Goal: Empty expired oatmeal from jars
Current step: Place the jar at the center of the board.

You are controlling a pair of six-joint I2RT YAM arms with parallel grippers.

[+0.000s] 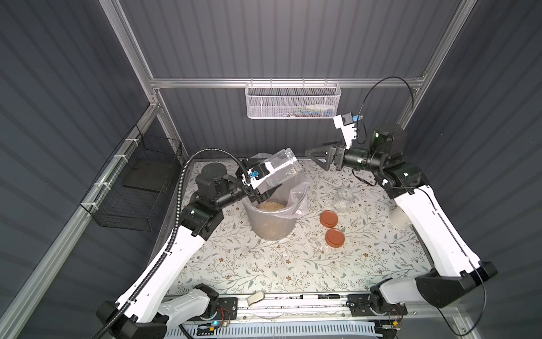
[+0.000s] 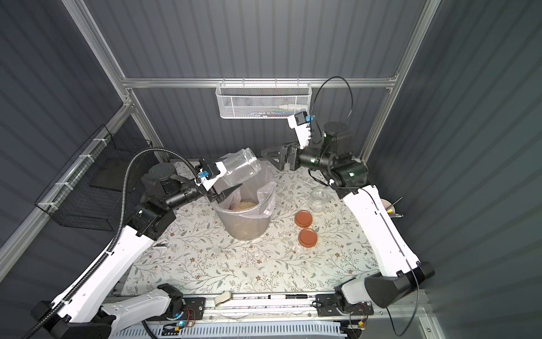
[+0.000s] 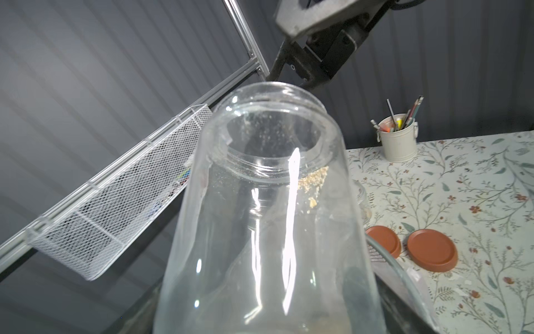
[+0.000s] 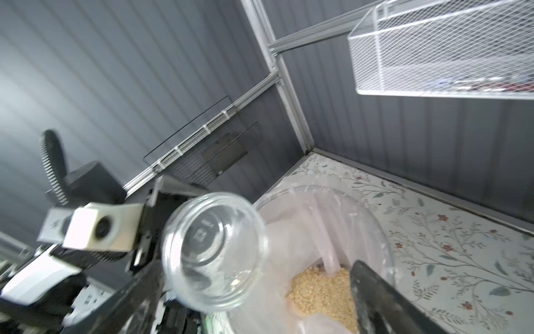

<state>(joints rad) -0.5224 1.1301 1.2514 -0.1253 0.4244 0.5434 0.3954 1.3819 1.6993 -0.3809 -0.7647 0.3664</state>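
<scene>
2 white arms (image 1: 164, 264), black joints; ribbed black conduit (image 1: 180, 190) along left

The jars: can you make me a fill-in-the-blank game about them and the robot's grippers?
1. The left gripper holds a tilted jar over the bin, and the beige pile inside the bin is ____.
2. The number of orange lids lying on the table is ____.
3. The right gripper holds nothing; its jaws are ____.
4. The second jar stands near the lids with no ____ on it.

Missing words: oatmeal; two; open; lid.
</scene>
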